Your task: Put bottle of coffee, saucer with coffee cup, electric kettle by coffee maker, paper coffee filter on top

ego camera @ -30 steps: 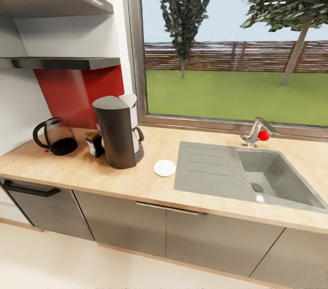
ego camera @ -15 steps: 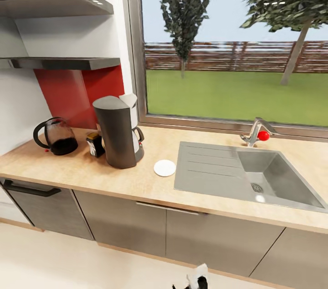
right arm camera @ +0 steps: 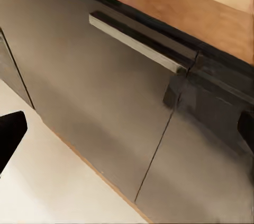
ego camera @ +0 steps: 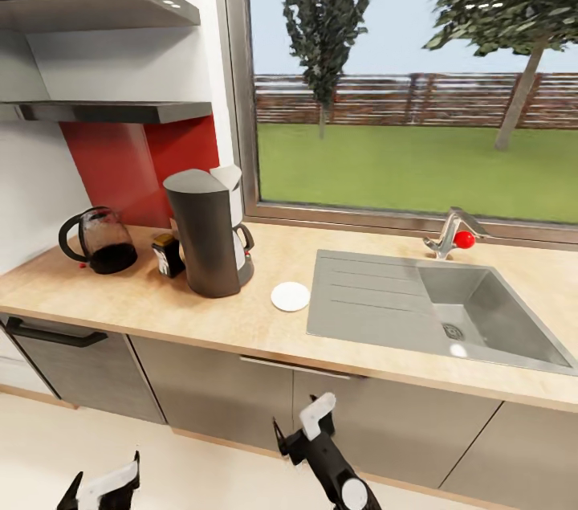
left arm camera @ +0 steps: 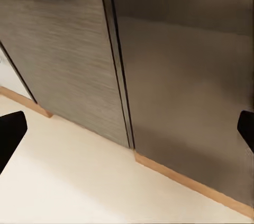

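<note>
Both arms have just come up into the head view. Right claw and left claw are wide, empty, low before the cabinets. Coffee maker, kettle, bottle, saucer stand on the surface; cup prob. next.

No readable text, brand, number or sign appears anywhere in these views. The small dark bottle of coffee beside the coffee maker carries a yellowish label, but it is too small and blurred to make out any letters. The electric kettle, the white saucer and the grey cabinet fronts below the countertop are plain and unmarked.
</note>
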{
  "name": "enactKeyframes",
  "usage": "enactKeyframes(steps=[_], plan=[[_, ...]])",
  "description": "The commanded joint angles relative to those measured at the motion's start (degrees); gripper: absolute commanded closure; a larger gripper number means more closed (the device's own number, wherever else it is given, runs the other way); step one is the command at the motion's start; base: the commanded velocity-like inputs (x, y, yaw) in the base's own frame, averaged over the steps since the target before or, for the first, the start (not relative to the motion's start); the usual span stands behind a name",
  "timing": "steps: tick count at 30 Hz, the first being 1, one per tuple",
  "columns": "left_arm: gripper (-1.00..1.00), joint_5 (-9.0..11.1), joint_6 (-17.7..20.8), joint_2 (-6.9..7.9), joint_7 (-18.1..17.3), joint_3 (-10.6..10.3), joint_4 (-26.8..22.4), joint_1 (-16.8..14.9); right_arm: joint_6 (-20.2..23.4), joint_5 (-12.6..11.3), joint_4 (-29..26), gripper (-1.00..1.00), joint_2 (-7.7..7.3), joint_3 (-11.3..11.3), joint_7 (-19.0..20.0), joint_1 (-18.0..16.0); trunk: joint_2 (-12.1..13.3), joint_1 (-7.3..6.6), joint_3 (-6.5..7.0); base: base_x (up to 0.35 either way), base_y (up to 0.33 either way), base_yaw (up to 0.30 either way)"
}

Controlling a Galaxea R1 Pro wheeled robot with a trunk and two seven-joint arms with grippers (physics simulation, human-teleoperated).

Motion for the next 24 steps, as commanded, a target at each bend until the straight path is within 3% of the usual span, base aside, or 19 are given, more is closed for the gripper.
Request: enactKeyframes(steps=[1, 4, 10, 15, 24], plan=[[-1.0, 1.3, -0.1, 0.04, 0.0, -0.1, -1.6, 0.0, -0.2, 0.4, -1.3, -1.0, 0.03, 0.2, 0.2, 0.0, -0.1, 0.04, -0.12, 0.0, 0.0, 0.0], [-1.0, 2.2, -0.1, 0.06, 0.0, -0.1, -4.0, 0.0, -0.2, 0.1, -3.7, -1.0, 0.03, 0.8, 0.2, 0.0, -0.1, 0.04, -0.12, 0.0, 0.0, 0.0], [-1.0, 2.8, 0.1, 0.01, 0.1, -0.1, -10.9, 0.0, -0.1, -4.0, -9.5, -1.0, 0.03, 5.7, 0.1, 0.0, -0.1, 0.04, -0.12, 0.0, 0.0, 0.0], [-1.0, 2.9, 0.5, 0.03, 0.2, -0.1, -16.7, 0.0, -0.1, -5.9, -14.8, -1.0, 0.03, 8.7, 0.1, 0.0, -0.1, 0.04, -0.12, 0.0, 0.0, 0.0], [-1.0, 5.0, 0.7, 0.1, 0.4, 0.0, -22.2, 0.0, -0.1, -6.4, -18.6, -1.0, 0.03, 9.7, 0.1, 0.0, -0.1, 0.04, -0.12, 0.0, 0.0, 0.0]])
